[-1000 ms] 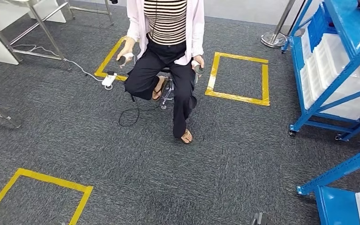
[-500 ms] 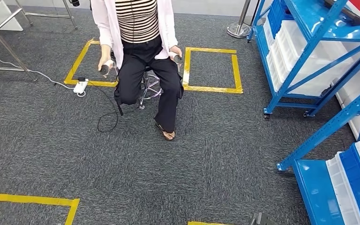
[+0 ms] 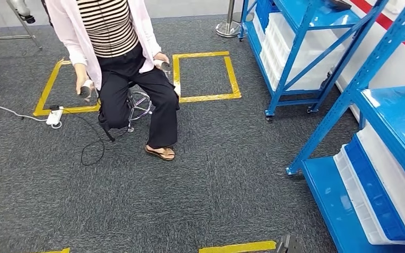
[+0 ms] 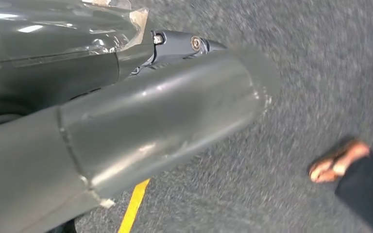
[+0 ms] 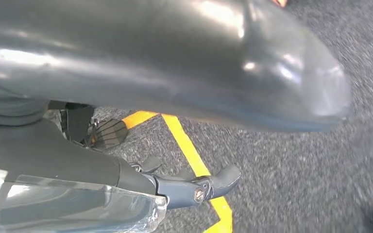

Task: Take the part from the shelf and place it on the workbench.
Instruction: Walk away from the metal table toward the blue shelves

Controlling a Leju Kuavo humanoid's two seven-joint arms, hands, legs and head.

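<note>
Whole scene has swung since the earlier frames, the camera turning: near blue shelf (image 3: 385, 153) with white bins now fills 3 to 5 o'clock, the seated person (image 3: 121, 74) at 11, so approach to the shelf is under way. Part not identifiable, probably in the bins. Wrist views add yellow floor tape (image 5: 194, 160); left robot hand (image 4: 184, 46) and right robot hand (image 5: 194, 187) hang low, both open and empty.

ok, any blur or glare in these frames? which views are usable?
Head view: sharp, evenly lit, blue shelf and yellow tape square crisp. Left wrist view: carpet smeared by motion blur, bright highlights on the grey cover of the left hand. Right wrist view: glare streaks on the right hand, carpet blurred, yellow tape still readable.
</note>
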